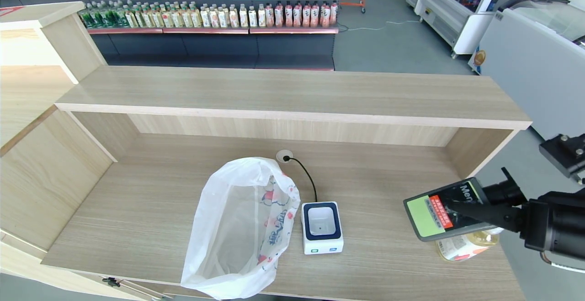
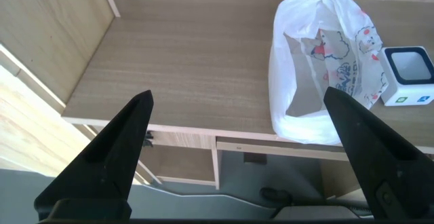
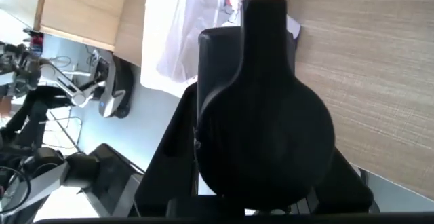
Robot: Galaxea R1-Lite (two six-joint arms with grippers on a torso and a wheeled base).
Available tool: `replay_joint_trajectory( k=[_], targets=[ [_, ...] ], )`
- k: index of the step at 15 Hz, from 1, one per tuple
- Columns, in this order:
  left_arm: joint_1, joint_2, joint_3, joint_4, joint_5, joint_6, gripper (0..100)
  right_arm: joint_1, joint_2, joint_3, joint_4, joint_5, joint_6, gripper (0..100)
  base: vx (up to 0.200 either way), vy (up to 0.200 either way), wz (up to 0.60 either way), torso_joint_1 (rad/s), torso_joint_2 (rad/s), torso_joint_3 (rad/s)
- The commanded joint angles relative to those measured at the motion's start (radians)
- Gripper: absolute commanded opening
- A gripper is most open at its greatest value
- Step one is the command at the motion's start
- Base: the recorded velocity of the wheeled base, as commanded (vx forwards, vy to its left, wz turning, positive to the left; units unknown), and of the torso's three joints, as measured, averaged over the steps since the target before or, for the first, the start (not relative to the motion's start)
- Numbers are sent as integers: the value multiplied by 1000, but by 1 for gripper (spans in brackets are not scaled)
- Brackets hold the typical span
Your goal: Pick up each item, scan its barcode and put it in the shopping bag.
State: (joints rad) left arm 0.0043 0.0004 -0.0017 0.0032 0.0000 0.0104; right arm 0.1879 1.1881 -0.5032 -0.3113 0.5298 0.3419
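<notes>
Peeking under box [image 1: 428,215], right of scanner [image 1: 322,229]: perhaps bottle [image 1: 458,248].

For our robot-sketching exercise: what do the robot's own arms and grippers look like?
Both are matte black. The left gripper has two long, flat fingers tapering to points. The right gripper has slim pointed fingers on a thick cylindrical black wrist.

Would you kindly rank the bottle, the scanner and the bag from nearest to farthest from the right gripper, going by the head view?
1. Bottle: at the counter's right end, just under the right gripper, which holds a black pack.
2. Scanner: mid-counter, to the gripper's left.
3. Bag: farthest, just beyond the scanner's left side.
</notes>
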Motion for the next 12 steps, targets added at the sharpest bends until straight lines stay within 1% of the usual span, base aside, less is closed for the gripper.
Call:
replay_joint_trajectory(
  k=[1,5,8,10,12],
  targets=[
    [0,0,0,0,0,0,100,1,77,2,0,1,2,0,0,0,0,0,0,0],
    [0,0,0,0,0,2,100,27,139,-1,-8,-1,-4,0,0,0,0,0,0,0],
    [0,0,0,0,0,2,100,33,200,3,-46,-4,-9,0,0,0,0,0,0,0],
    [0,0,0,0,0,2,100,33,245,6,-71,-7,-46,0,0,0,0,0,0,0],
    [0,0,0,0,0,2,100,33,263,8,-86,-7,-52,0,0,0,0,0,0,0]
  ],
)
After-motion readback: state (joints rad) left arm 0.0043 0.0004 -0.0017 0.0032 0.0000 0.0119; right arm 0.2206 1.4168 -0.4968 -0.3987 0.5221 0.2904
